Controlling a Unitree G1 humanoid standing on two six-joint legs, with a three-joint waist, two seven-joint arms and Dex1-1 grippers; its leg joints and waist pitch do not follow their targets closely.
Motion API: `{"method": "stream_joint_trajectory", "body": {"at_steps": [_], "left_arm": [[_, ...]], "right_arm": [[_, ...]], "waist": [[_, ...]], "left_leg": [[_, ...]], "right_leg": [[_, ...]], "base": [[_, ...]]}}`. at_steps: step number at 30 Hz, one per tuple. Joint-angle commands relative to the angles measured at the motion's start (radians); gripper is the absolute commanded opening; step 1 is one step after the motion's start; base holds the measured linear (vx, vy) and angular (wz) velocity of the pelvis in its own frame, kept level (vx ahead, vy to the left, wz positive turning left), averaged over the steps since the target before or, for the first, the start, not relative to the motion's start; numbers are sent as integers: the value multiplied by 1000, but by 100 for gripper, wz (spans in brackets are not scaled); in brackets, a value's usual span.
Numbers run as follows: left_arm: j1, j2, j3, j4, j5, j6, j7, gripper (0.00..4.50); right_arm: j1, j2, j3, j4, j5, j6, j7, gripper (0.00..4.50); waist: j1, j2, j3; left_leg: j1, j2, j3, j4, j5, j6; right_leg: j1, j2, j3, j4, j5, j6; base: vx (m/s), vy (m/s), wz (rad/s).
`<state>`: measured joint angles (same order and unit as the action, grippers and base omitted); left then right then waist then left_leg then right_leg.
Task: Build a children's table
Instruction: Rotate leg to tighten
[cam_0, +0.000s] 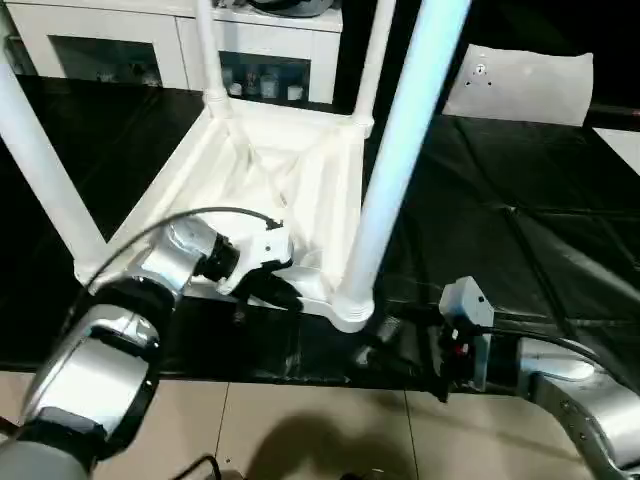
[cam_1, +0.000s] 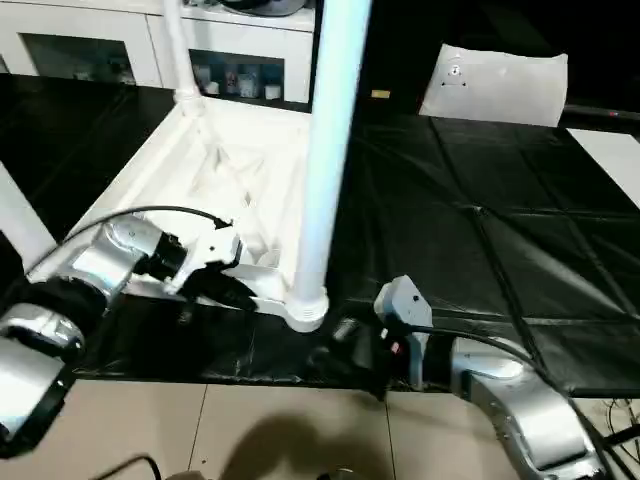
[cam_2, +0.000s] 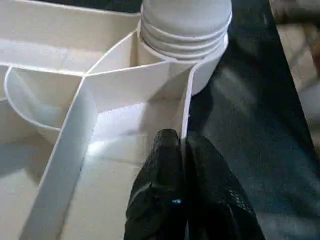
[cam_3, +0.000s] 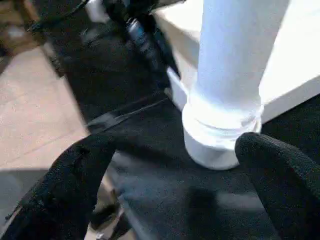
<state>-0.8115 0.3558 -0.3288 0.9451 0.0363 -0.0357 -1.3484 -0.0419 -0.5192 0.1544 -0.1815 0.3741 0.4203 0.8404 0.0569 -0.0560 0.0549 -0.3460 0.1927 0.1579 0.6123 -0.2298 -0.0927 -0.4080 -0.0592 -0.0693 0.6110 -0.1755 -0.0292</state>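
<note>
While the children's table (cam_0: 280, 190) is lying upside down on the black mat (cam_0: 520, 250) with its legs pointing up, the left gripper (cam_2: 182, 150) is pinching the thin near rim wall of the tabletop, just left of the near-right corner socket. Being hollow plastic, it is probably light, stiff and somewhat slick, so rim and ribs look like the best holds. The right gripper (cam_3: 170, 170) is hovering wide open, just near of the near-right leg (cam_0: 385, 190), touching nothing.
</note>
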Motion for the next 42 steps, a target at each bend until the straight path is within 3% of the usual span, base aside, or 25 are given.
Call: {"method": "stream_joint_trajectory", "body": {"at_steps": [1,5,6,7,11,13,19,22,25,35,37,42], "left_arm": [[24,-10,59,-36,-63,53,74,5],[129,-11,49,-176,-47,111,121,5],[155,-9,44,-214,-41,111,114,5],[176,-4,35,-243,-34,95,99,5],[223,44,-15,-341,2,70,48,5],[224,69,-40,-355,20,61,15,5],[211,84,-44,-371,2,41,-44,5],[185,87,-53,-352,1,-7,-84,0],[166,86,-57,-330,-2,-30,-108,0],[130,95,-76,-283,3,-94,-183,0],[117,97,-72,-257,9,-114,-188,0],[110,102,-72,-240,16,-132,-187,0]], "right_arm": [[-21,-1,-43,6,-13,-11,-26,450],[-56,15,-67,-41,8,39,-62,450],[-64,16,-65,-55,11,51,-66,450],[-72,17,-60,-63,9,57,-70,450],[-99,18,-56,-73,14,72,-85,450],[-111,13,-56,-71,19,80,-78,450],[-148,4,-34,-51,45,81,0,450],[-202,8,2,18,56,55,92,413],[-232,0,23,61,65,49,164,396],[-353,1,91,294,-2,-56,321,299],[-383,7,122,374,-36,-113,368,286],[-395,15,147,420,-60,-152,401,242]], "waist": [[7,3,-63],[-3,-3,-60],[-6,-13,-60],[-6,-5,-59],[-9,-8,-59],[-11,1,-59],[-6,3,-63],[-9,-2,-65],[-3,0,-66],[11,1,-69],[11,1,-63],[14,1,-60]], "left_leg": [[-9,39,-4,-74,-67,47],[-10,37,-3,-76,-74,53],[-9,34,-1,-75,-80,59],[-6,34,-1,-76,-77,60],[-2,39,-1,-80,-90,56],[1,37,1,-81,-84,56],[1,37,2,-80,-71,54],[1,37,3,-78,-59,63],[4,38,5,-76,-47,69],[6,38,7,-73,-19,67],[4,38,7,-76,-33,66],[5,40,7,-77,-46,63]], "right_leg": [[75,-88,55,-65,-154,-230],[74,-86,55,-71,-232,-189],[72,-83,54,-75,-272,-169],[69,-83,55,-78,-294,-157],[63,-83,56,-79,-322,-140],[59,-80,59,-77,-291,-149],[65,-81,60,-69,-221,-170],[65,-82,59,-65,-193,-189],[65,-83,60,-63,-169,-202],[67,-84,58,-52,-108,-234],[66,-84,58,-55,-123,-236],[65,-84,58,-57,-143,-231]], "base": [[0,0,0],[0,0,0],[0,0,0],[0,0,0],[0,0,0],[0,0,0],[0,0,0],[0,0,0],[0,0,0],[0,0,0],[0,0,0],[0,0,0]]}}
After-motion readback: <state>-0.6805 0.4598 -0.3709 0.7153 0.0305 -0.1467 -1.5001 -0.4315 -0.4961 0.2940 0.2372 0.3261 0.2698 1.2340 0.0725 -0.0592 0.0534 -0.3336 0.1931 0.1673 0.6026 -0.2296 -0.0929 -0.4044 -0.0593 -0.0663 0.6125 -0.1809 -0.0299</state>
